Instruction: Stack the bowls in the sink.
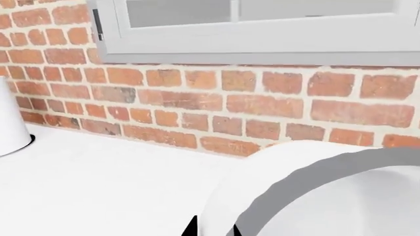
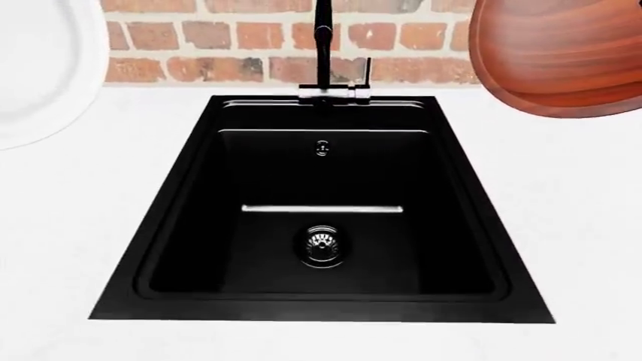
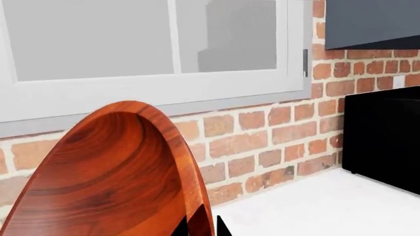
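In the head view the black sink (image 2: 180,226) lies in the white counter, its basin holding only the round drain (image 2: 322,244). The white bowl (image 2: 35,68) hangs close to the camera at the upper left. The reddish-brown wood-grain bowl (image 2: 561,53) hangs at the upper right. In the left wrist view my left gripper (image 1: 215,228) is shut on the white bowl (image 1: 341,196), one black fingertip on each side of its rim. In the right wrist view my right gripper (image 3: 202,227) is shut on the wooden bowl (image 3: 111,177), pinching its rim. Neither gripper shows in the head view.
The tall black faucet (image 2: 323,45) stands at the sink's back edge before a brick wall (image 2: 251,45). A white object (image 1: 10,118) stands on the counter in the left wrist view. A black oven (image 3: 384,142) sits on the counter in the right wrist view, to the right of a window (image 3: 144,44).
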Controlling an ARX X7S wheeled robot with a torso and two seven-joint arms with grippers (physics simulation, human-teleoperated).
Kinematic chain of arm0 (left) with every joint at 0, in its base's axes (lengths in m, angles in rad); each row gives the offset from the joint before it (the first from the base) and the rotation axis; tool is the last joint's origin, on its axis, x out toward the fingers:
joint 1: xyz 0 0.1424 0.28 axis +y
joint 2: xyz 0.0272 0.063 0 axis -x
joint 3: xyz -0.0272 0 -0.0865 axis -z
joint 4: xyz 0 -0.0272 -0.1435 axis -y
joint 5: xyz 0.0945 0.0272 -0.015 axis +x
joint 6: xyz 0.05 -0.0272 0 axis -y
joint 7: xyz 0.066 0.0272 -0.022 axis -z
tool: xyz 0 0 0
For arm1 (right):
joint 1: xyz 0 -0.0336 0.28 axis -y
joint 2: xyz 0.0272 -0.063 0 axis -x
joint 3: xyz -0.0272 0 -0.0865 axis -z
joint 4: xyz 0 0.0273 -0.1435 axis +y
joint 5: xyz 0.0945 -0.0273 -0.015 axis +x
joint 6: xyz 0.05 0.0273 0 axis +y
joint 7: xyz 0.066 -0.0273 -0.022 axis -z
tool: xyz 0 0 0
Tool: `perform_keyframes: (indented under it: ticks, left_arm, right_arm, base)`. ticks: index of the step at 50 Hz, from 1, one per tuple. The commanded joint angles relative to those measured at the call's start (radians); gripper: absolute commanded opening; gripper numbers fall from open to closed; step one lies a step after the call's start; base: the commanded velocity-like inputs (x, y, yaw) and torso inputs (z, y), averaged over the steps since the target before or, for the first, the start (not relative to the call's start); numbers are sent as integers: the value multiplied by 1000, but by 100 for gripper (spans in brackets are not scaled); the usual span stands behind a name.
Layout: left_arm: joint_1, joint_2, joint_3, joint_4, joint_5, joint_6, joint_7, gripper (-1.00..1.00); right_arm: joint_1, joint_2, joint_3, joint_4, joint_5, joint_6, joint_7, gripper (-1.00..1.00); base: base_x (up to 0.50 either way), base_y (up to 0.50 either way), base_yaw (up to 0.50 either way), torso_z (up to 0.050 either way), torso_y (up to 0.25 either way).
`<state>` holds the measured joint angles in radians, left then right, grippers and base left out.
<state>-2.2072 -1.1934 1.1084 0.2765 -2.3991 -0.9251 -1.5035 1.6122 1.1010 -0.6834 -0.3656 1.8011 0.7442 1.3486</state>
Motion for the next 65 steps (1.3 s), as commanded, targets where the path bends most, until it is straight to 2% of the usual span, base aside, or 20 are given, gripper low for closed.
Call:
perform_keyframes:
  ticks: [1,13,20,28,46,65]
  left_arm:
    - [-30,5,-16,-11,16,4,0,-100]
    - [-36,11,-17,-17,8,-3,-5,-100]
    - [-39,7,-19,-14,3,-4,-9,-100]
    - [-47,7,-21,-17,-3,-10,-14,-100]
    - [-56,-6,-24,-12,-17,-19,-21,-100]
    - [-53,-4,-24,-11,-18,-14,-18,-100]
  right_arm:
    - [24,8,9,0,-13,18,20,-100]
    - [-3,26,23,-5,-7,-17,18,-100]
    - [22,9,2,-1,-2,35,5,-100]
    - [95,-19,-39,11,32,152,13,-100]
    - [370,-72,-143,144,343,420,144,-100]
    - [439,-126,-225,194,452,427,162,-100]
  base:
    - [500,40,0,0,0]
    - [500,22,0,0,3]
    - [469,-2,0,1,5]
    - [11,0,0,0,1]
    - [0,0,0,1,1]
    - [0,0,0,1,2]
